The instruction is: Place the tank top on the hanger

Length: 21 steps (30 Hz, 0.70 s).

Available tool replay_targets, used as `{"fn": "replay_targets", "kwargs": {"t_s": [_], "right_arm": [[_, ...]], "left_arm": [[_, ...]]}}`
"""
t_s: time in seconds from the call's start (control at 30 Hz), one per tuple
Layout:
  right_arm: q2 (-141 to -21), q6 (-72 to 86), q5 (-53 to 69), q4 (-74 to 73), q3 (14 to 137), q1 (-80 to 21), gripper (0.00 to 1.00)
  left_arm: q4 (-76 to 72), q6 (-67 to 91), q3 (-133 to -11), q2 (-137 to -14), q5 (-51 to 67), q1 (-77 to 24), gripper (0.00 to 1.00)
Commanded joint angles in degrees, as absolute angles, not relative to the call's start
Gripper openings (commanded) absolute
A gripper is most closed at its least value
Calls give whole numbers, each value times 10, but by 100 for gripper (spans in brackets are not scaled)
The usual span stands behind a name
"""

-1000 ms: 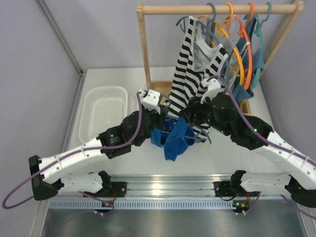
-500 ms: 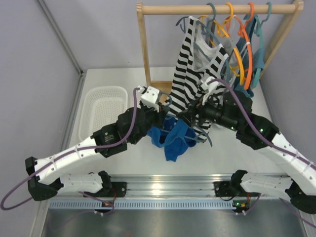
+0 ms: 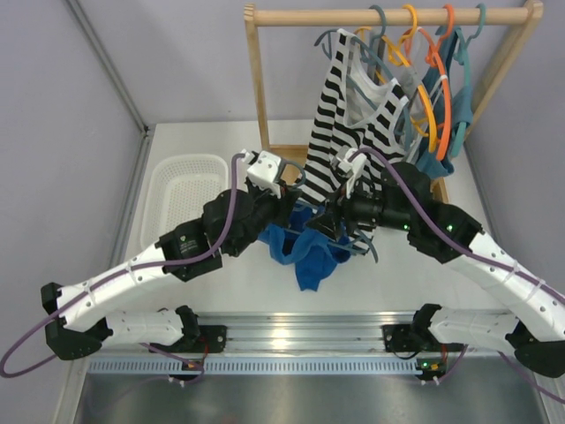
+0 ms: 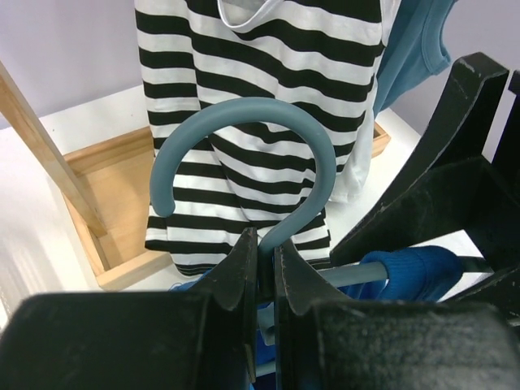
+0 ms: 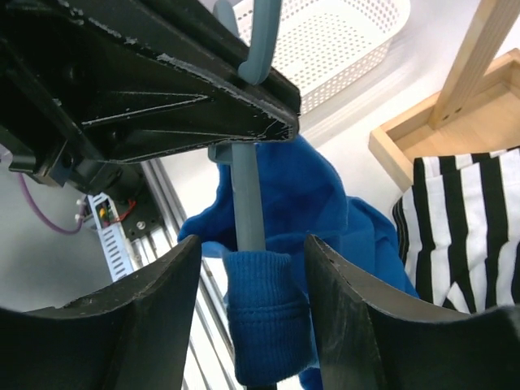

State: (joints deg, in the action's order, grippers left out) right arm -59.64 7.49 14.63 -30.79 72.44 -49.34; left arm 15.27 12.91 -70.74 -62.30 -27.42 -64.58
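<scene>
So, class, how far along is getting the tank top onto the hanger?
Done: left fingers clamp the hanger below its hook; some tank top is sleeved over one hanger arm. In hand: right fingers straddle that fabric. Left: the rest hangs bunched.

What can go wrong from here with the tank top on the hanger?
1. The left gripper pinches the hanger only at its thin neck, so it may twist.
2. The tank top sits bunched on one hanger arm, with the right gripper open around it, so it may slide off.
3. The striped top hangs close behind the hook and may snag.
</scene>
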Motion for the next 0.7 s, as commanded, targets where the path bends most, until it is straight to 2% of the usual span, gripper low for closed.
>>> {"fn": "replay_targets", "kwargs": {"t_s": [0.0,0.1,0.13,0.2,0.23,0.27,0.3,0.4,0.43,0.47,0.5,0.6,0.67], "right_arm": [[-585,75,184,-284,715,-487,53],[-580,80,175,-273,703,-487,46],[-576,83,171,-269,701,-487,38],[-574,89,164,-265,700,-487,30],[-573,90,159,-265,700,-487,16],[-574,95,152,-265,701,-487,12],[-570,97,142,-260,700,-487,1],[-562,105,126,-252,700,-487,0],[-556,105,115,-248,701,-487,0],[-552,107,109,-247,707,-487,0],[-550,108,96,-250,712,-487,0],[-548,108,77,-259,728,-487,0],[-548,107,71,-265,739,-487,0]], "left_arm": [[123,118,-743,-615,-273,-648,0],[122,115,-751,-620,-271,-648,0],[123,115,-751,-623,-271,-648,0],[122,115,-756,-625,-270,-648,0],[122,114,-758,-626,-269,-648,0],[125,114,-761,-628,-271,-648,0],[127,114,-765,-630,-272,-648,0],[141,115,-783,-638,-285,-648,0],[146,117,-794,-642,-291,-648,5],[149,117,-798,-643,-294,-648,19],[150,115,-802,-642,-297,-648,26],[150,110,-813,-640,-301,-648,42],[152,105,-823,-637,-304,-648,46]]}}
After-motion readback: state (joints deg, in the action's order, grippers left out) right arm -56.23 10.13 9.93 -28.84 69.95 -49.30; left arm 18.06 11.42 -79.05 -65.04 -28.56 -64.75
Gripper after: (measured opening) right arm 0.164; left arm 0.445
